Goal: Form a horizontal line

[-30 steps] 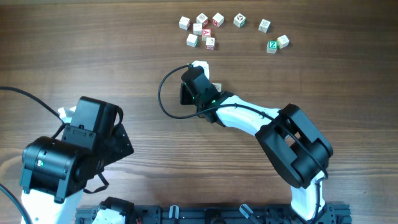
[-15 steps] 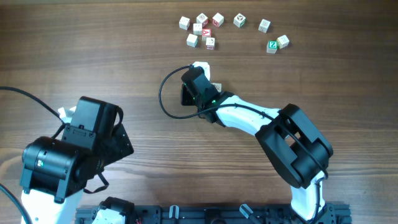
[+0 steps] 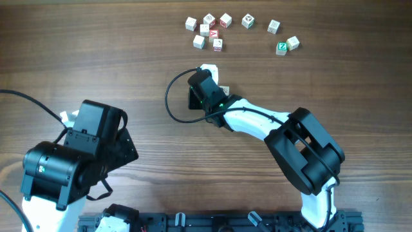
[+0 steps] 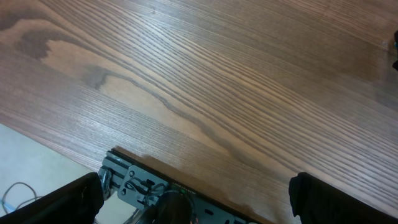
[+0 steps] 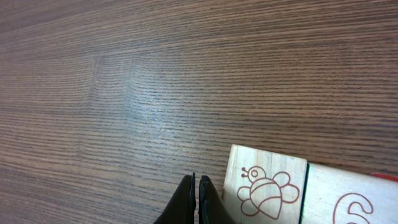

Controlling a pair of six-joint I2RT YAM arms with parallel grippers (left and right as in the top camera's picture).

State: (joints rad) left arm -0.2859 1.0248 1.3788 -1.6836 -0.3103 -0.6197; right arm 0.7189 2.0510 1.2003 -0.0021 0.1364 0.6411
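- Right gripper (image 5: 196, 198) has its two dark fingers pressed flat together with nothing between them, tips low over the table (image 5: 124, 87) and just left of the bee cube (image 5: 266, 186).
- Left gripper (image 4: 196, 190) hangs well off to the side, fingers spread wide over bare wood and holding nothing.
- Seen from the right wrist, the horizontal line (image 5: 298, 180) is that bee cube and a cube with a red 6 (image 5: 351, 202), set edge to edge. Anything further right runs out of frame, so I can't say how long the row is.
- From above, the arm covers most of the row. It sits mid-table, well apart from the loose cubes (image 3: 199, 42) scattered towards the far edge.
- These look like plain little wooden blocks: light, rigid, nothing to crush, with smooth faces that should slide easily over the grain.
- I'd reckon closed fingers suit nudging. Press low on the middle of a flat side, so a cube slides without spinning or tipping.
- To lift one, pinch two opposite flat faces, square on. Any cube in the row has its front and back faces free for that.
- An off-centre push could skew the neighbours.
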